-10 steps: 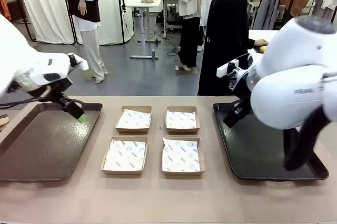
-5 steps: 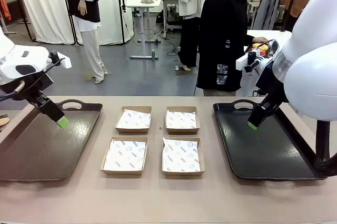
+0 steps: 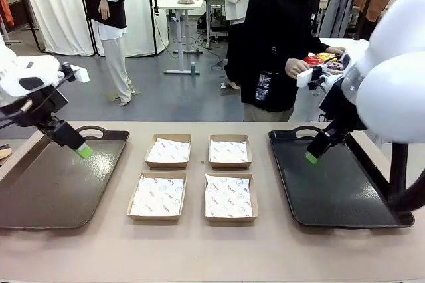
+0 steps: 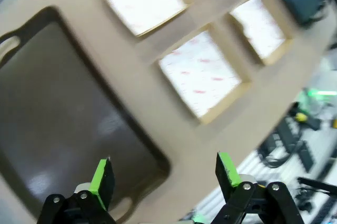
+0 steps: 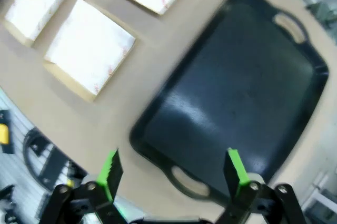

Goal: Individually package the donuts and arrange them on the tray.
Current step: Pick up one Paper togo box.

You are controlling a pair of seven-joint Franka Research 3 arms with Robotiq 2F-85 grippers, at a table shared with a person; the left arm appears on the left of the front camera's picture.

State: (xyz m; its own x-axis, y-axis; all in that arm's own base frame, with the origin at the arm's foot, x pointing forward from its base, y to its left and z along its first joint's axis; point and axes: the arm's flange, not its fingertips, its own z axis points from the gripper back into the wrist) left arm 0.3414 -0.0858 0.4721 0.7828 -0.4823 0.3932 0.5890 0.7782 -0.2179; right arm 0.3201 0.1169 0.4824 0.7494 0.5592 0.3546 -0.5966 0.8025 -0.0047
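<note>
A glossy red donut (image 3: 312, 60) and a yellow one (image 3: 327, 56) lie on a white side table beyond the far edge, by the person's hand (image 3: 294, 67). Four paper-lined cardboard boxes (image 3: 228, 196) sit in a square at the table's middle, with nothing in them. My left gripper (image 3: 84, 151) hangs open over the far edge of the brown tray (image 3: 40, 196). My right gripper (image 3: 311, 158) hangs open over the far left part of the black tray (image 3: 345, 196). In the left wrist view my open left gripper (image 4: 164, 174) looks down on the brown tray (image 4: 58, 113) and the boxes (image 4: 202, 74). In the right wrist view my open right gripper (image 5: 171, 171) looks down on the black tray (image 5: 237, 92) and the boxes (image 5: 89, 56).
A person in black (image 3: 275, 44) stands at the far side, turned towards the side table. The tan table top (image 3: 199, 250) is bare along its near edge.
Both arms have lifted slightly over the trays. The right gripper has shifted slightly right. The person has turned and brought a hand to the donuts.
</note>
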